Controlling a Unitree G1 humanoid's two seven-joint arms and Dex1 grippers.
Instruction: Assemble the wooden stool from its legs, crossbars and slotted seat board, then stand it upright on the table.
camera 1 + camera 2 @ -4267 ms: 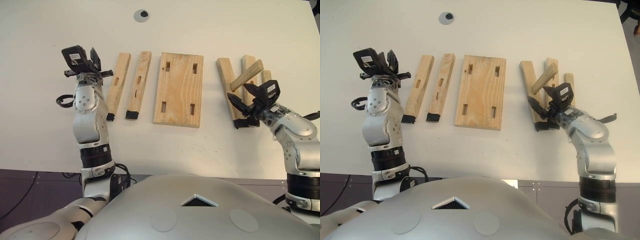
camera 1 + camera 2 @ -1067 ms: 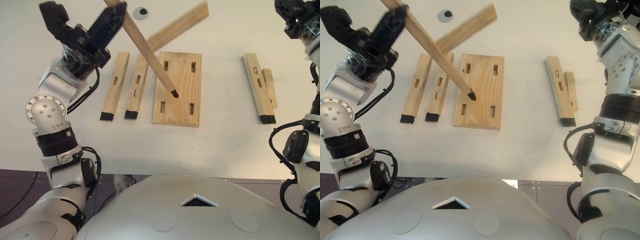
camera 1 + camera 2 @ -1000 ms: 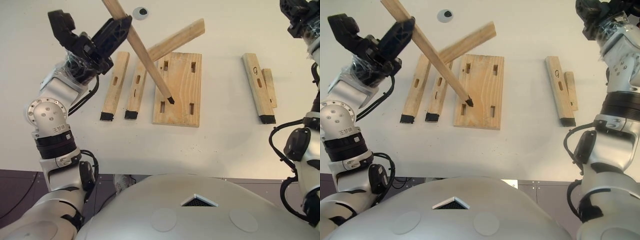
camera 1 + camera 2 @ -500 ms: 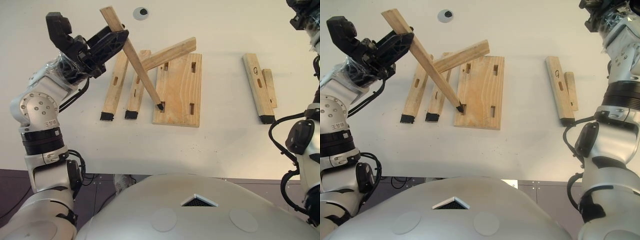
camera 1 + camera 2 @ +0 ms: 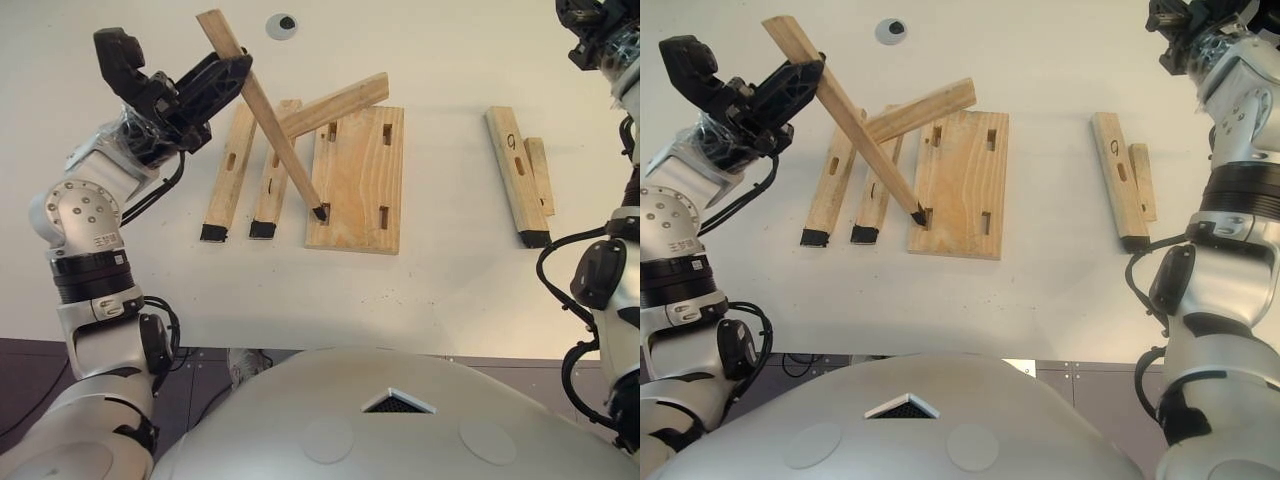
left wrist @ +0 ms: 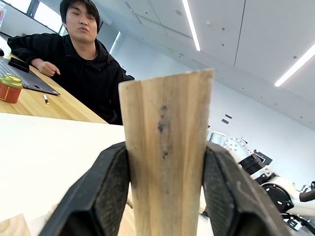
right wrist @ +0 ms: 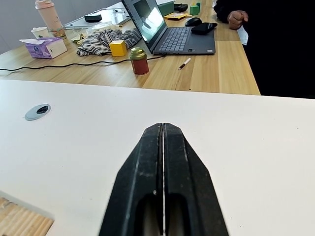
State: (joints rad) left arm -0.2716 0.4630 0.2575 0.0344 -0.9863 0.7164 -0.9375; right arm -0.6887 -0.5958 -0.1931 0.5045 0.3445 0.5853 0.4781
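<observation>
**At the seat board's near-left slot: one leg presented, not yet seated**

Over the left half of the table [image 5: 450, 290], we find the left gripper [image 5: 238, 75] clamped on the upper part of the held leg [image 5: 285, 150]. This leg slants down to the seat board [image 5: 360, 185], which lies flat at the table's middle. Its black-tipped end rests at the board's near-left slot. A long crossbar [image 5: 340, 100] juts from the leg's middle and hangs above the board's far-left corner; we judge it is already socketed in the leg.

The right gripper [image 7: 162, 147] is raised at the far right, well apart from the parts, its jaws pressed together on nothing.

Step in hand, in our judgement: fitting the first leg into the board. The leg is heavily tilted, so we judge it has not entered the slot. The next move calls for bringing it upright over the slot and pressing down, possibly with the board steadied against sliding.

No tray or box holds the parts. The board's four slots are the only receptacles, and three stand open. Two spare legs [image 5: 250, 170] lie just left of the board. A fourth leg [image 5: 517, 175] and a short crossbar [image 5: 538, 170] lie side by side to its right.
</observation>
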